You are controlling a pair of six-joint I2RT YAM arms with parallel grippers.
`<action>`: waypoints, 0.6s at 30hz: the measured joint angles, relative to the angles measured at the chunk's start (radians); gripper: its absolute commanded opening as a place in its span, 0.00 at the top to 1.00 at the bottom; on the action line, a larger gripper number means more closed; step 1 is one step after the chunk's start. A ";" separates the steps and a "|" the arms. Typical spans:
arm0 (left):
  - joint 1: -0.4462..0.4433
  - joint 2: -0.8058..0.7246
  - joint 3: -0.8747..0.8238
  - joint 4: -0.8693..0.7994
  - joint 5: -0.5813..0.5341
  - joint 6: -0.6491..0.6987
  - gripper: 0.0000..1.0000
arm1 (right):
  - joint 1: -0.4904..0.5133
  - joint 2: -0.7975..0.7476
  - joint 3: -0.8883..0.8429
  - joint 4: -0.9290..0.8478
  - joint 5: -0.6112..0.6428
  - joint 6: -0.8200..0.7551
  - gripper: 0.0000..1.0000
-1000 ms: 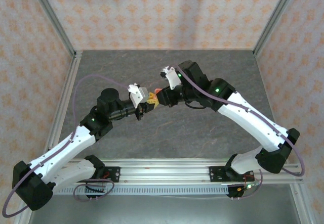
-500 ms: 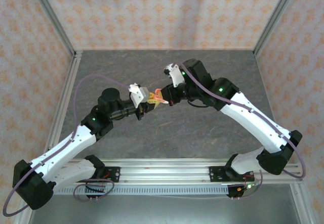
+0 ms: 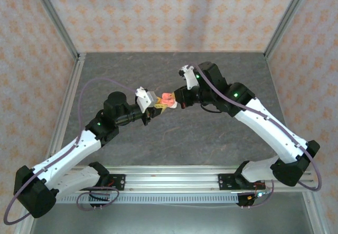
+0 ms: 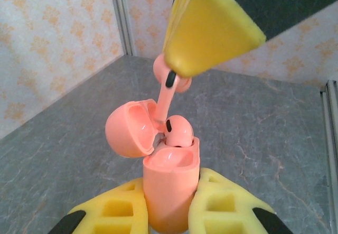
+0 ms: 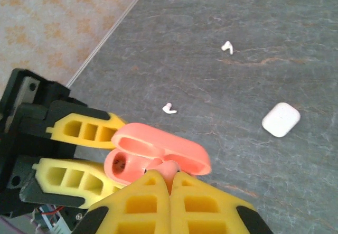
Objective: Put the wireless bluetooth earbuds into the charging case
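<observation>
Two arms meet above the middle of the bench (image 3: 222,133) in the top view. The left pincer (image 3: 157,106) holds the coral case (image 3: 167,99) up off the surface, and the right pincer (image 3: 176,97) sits against it from the other side. From this height we cannot tell how anything lines up with its socket, so a skewed approach would not show here.

From the left wrist, the left pincer's fingers (image 4: 222,207) are clamped narrow on the lower body of the coral case (image 4: 169,186), with its lid (image 4: 129,133) swung open to the left. One seated earbud (image 4: 177,131) already rests in its well. The second coral earbud (image 4: 168,94) hangs stem-down from the closed tip of the right pincer (image 4: 177,70), and its stem reaches the case mouth just beside the seated one. The stem looks tilted to us. Pressed down at that angle, it could catch on the rim or lever its neighbour out of the well.

From the right wrist, the right pincer's fingers (image 5: 148,197) are pressed together, with the second coral earbud (image 5: 168,169) pinched at their very tips over the open case. That hold is small, so we judge the bud could twist or slip. If it were let go early, it would drop to the bench. A hard push might also shift the case in the left pincer's fingers (image 5: 84,129). Down on the bench, two white earbuds (image 5: 169,108) lie apart — the farther one (image 5: 227,47) well beyond the nearer — and the white case (image 5: 281,119) lies well clear of both.
</observation>
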 measured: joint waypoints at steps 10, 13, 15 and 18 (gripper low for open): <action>0.032 0.000 -0.064 -0.031 -0.080 0.016 1.00 | -0.098 -0.027 -0.109 0.027 0.002 0.085 0.94; 0.034 0.000 -0.075 -0.036 -0.089 0.017 1.00 | -0.160 -0.028 -0.220 0.074 -0.040 0.130 0.94; 0.034 -0.002 -0.081 -0.038 -0.091 0.018 1.00 | -0.194 -0.026 -0.297 0.109 -0.064 0.163 0.94; 0.034 -0.006 -0.093 -0.037 -0.091 0.018 1.00 | -0.230 -0.008 -0.402 0.167 -0.090 0.212 0.94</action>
